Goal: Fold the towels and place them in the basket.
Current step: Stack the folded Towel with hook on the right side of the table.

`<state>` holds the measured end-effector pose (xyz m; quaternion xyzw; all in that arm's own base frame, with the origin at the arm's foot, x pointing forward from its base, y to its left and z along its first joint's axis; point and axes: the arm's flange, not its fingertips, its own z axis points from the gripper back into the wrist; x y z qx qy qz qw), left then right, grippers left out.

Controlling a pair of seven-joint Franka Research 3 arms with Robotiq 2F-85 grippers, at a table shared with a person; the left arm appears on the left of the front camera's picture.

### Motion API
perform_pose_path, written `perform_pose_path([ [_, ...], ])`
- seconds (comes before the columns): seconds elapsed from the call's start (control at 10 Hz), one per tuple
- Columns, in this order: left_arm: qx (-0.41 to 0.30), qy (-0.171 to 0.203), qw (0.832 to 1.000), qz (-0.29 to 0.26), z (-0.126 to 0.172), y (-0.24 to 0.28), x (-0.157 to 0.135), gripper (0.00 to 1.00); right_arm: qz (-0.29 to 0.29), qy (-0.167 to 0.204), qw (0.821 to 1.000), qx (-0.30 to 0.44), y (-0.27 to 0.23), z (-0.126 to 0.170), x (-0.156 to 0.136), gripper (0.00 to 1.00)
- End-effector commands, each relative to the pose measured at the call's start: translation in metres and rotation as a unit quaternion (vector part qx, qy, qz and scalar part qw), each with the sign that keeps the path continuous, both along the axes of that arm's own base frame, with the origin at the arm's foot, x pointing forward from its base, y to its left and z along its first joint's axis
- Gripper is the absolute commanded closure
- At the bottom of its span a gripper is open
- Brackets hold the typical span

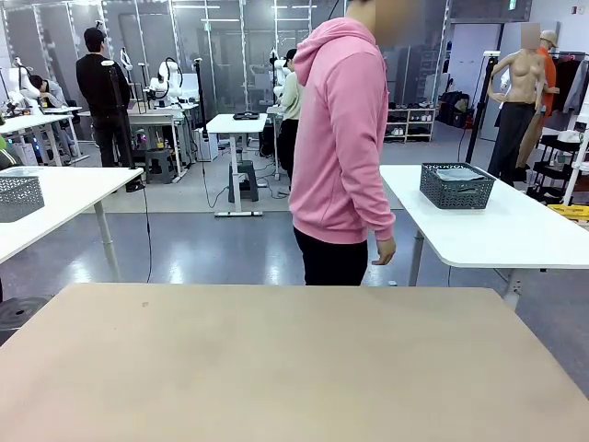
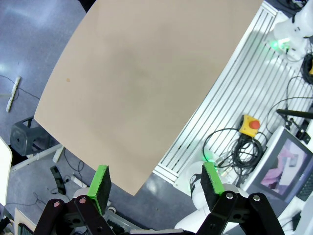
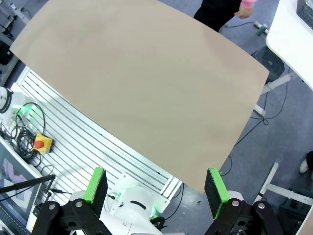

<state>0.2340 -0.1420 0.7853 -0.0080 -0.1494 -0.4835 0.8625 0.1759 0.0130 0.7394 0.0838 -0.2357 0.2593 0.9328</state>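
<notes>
Front view: basket (image 1: 457, 186) on far table (image 1: 515, 230).

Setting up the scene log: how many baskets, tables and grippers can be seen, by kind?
Dark grey wire-mesh baskets: 2 (right white table, left white table)
Tables near the robot: 3 (tan, white right, white left)
Open grippers: 2 (left, right)
Total: 7

Grey floor (image 1: 212, 249) (glossy), white tables (image 1: 502, 230)

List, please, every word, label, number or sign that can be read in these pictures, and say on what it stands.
None can be read.
The green sign high on the far wall: too small to read.
The monitor beside the table: picture blurred, no legible text.
</notes>
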Motion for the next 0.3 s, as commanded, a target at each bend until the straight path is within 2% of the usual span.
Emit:
perform_pose_path([
  [0.0,0.0,-0.003,1.0,0.006,0.0013,0.0001,-0.0015,0.07,0.0,0.003,1.0,-0.006,-0.0006,0.0018,0.0006,0.0],
  [0.2,0.0,-0.003,1.0,0.006,0.0013,0.0001,-0.0015,0.07,0.0,0.003,1.0,-0.006,-0.0006,0.0018,0.0006,0.0],
])
